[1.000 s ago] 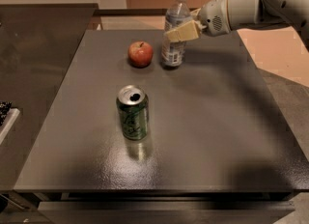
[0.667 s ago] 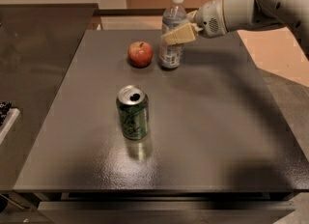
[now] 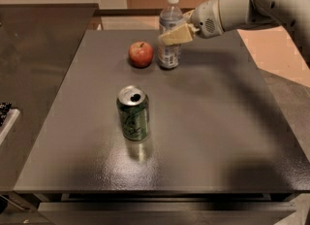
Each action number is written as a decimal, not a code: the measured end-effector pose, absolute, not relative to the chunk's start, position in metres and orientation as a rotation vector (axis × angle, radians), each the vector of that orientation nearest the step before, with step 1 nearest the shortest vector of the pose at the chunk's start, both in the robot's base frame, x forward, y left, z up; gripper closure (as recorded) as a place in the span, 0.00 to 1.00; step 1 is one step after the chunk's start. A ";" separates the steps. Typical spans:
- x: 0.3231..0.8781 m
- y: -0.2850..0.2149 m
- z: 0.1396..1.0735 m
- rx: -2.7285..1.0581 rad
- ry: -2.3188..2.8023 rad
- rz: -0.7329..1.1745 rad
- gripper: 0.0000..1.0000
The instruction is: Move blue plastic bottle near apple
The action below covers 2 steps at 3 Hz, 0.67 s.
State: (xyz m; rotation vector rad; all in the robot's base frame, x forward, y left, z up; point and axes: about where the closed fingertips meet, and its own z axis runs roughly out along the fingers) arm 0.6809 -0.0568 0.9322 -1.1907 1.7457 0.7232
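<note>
Blue plastic bottle (image 3: 168,58) and my gripper (image 3: 169,35) have edged left toward the apple (image 3: 141,54).
Fingers (image 3: 175,34) are opening around it just beside the apple on the desk (image 3: 218,122); next, finish the release without tipping it.

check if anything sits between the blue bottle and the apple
Nothing visible does. The blue plastic bottle stands upright right beside the apple, with only a narrow gap between them. The gripper is at the bottle's middle. The green can stands well nearer the camera, out of the way.
</note>
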 end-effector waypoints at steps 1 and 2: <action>0.681 -0.054 0.931 -1.194 1.745 0.728 0.00; 0.681 -0.054 0.931 -1.194 1.745 0.728 0.00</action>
